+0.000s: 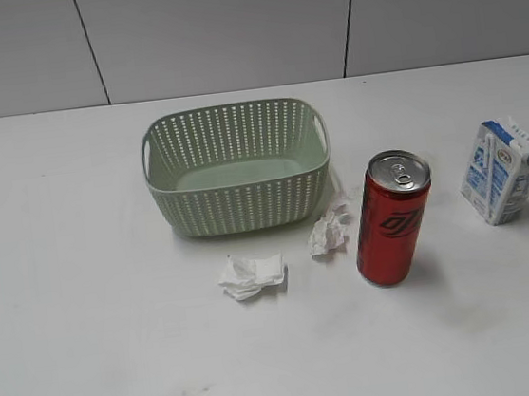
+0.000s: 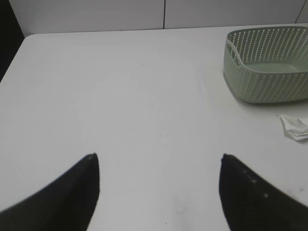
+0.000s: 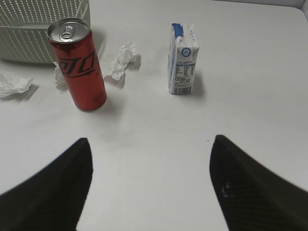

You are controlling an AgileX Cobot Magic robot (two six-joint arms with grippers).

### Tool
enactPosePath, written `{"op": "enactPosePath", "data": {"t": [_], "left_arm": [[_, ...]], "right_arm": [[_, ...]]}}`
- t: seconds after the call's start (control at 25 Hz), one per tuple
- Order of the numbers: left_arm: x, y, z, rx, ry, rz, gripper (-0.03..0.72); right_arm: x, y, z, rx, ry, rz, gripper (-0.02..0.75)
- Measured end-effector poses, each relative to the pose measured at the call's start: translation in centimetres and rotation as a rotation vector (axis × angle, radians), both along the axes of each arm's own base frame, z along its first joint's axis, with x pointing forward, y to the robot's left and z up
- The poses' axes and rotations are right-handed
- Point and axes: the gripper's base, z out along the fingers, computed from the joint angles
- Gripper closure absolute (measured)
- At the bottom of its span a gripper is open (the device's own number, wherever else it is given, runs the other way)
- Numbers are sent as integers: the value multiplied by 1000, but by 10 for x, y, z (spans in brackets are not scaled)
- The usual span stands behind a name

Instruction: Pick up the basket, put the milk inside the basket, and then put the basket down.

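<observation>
The pale green basket (image 1: 237,167) stands empty and upright at the table's middle back; it also shows at the right of the left wrist view (image 2: 266,64) and at the top left of the right wrist view (image 3: 33,29). The white-and-blue milk carton (image 1: 502,171) stands upright at the right, and ahead of my right gripper in the right wrist view (image 3: 182,59). My left gripper (image 2: 159,156) is open and empty over bare table, well left of the basket. My right gripper (image 3: 150,139) is open and empty, short of the milk. Neither gripper shows in the exterior view.
A tall red soda can (image 1: 392,218) stands between the basket and the milk; it also shows in the right wrist view (image 3: 78,70). Two crumpled white tissues (image 1: 252,275) (image 1: 330,230) lie in front of the basket. The white table (image 1: 82,276) has a dark edge at the far left (image 2: 7,43).
</observation>
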Motion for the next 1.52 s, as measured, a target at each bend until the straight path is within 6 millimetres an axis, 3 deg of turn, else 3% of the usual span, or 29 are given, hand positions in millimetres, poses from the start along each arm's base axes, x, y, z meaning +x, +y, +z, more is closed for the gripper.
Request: {"op": "enactPosePath", "data": {"t": [1.04, 1.24, 1.52], "left_arm": [[0, 0, 1, -2, -4, -1, 99], [0, 0, 18, -10, -58, -1, 99], [25, -3, 49, -17, 8, -5, 99]], "right_arm": [[0, 0, 0, 1, 0, 1, 147], [0, 0, 0, 1, 0, 1, 147], [0, 0, 0, 1, 0, 1, 147]]}}
